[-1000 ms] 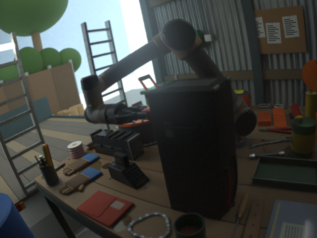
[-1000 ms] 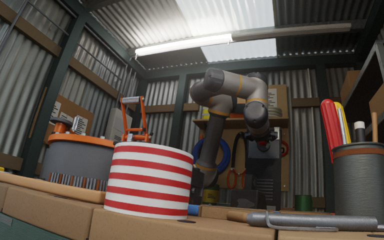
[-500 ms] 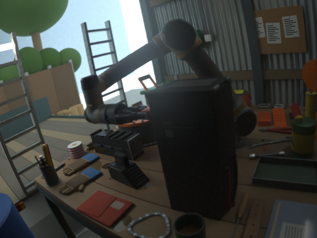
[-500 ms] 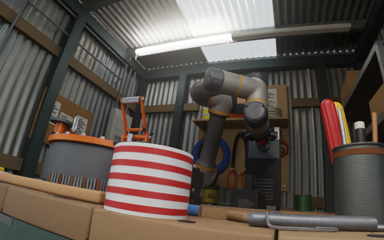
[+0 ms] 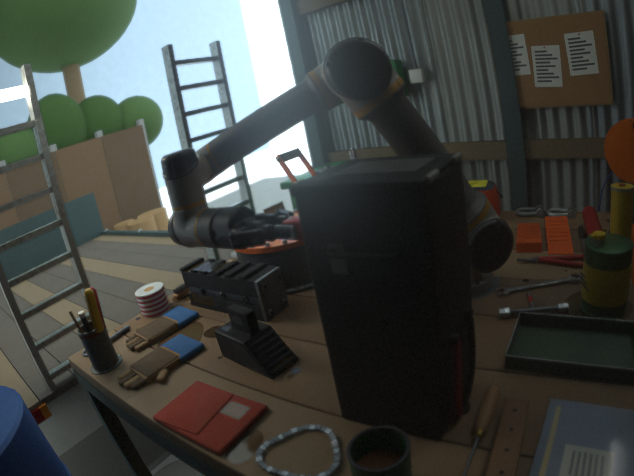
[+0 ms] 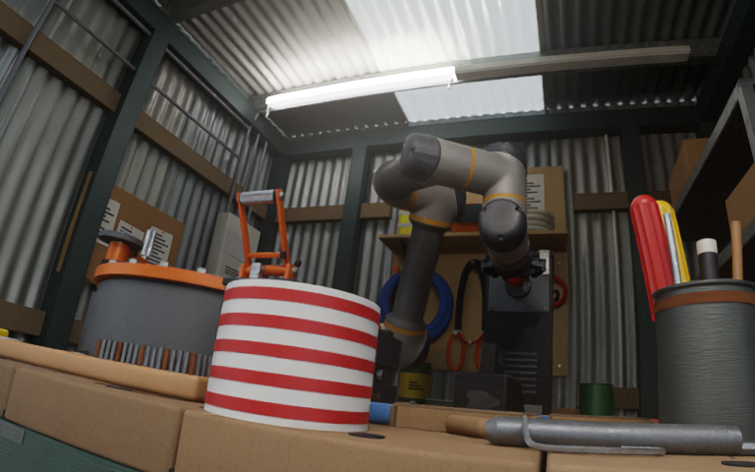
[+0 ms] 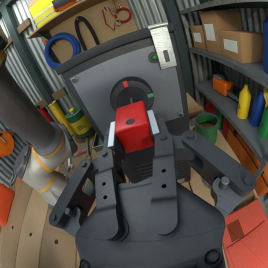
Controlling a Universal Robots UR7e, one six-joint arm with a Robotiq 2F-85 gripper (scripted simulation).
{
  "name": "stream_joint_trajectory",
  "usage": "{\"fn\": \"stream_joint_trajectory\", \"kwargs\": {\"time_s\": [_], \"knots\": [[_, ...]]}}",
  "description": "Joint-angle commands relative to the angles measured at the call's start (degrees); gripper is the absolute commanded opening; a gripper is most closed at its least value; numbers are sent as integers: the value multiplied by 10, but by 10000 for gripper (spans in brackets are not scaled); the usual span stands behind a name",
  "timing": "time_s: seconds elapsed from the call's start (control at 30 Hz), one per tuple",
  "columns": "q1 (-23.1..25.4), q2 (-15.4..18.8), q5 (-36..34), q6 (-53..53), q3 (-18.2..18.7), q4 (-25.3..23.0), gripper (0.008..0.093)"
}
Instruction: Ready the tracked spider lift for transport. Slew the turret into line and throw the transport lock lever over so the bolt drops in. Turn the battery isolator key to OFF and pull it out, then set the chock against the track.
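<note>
In the middle of the bench stands the tall dark battery cabinet (image 5: 389, 287). On its grey front panel sits the round isolator switch (image 7: 131, 92), with a red mark at its top and a green mark on its right. I hold the red isolator key (image 7: 133, 127) in my closed gripper (image 7: 132, 130), right in front of the switch; I cannot tell whether the key is still seated in it. The black wedge chock (image 5: 256, 346) sits on the bench in front of the lift's track (image 5: 233, 284), a little apart from it. The orange-topped turret (image 6: 150, 311) stands behind the track.
A green tray (image 5: 573, 346) lies right of the cabinet, with wrenches behind it. A pen cup (image 5: 97, 343), work gloves, striped tape roll (image 5: 151, 298) and red folder (image 5: 210, 415) crowd the bench's near-left corner. A green mug (image 5: 379, 451) stands at the front edge.
</note>
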Motion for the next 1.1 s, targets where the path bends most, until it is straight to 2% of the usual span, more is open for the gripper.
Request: {"fn": "stream_joint_trajectory", "kwargs": {"time_s": [0.0, 0.23, 1.07], "knots": [[0, 0, 0, 0, 0, 0, 80], [0, -1, 0, 0, 0, 0, 95], [0, -1, 0, 0, 0, 0, 580]]}}
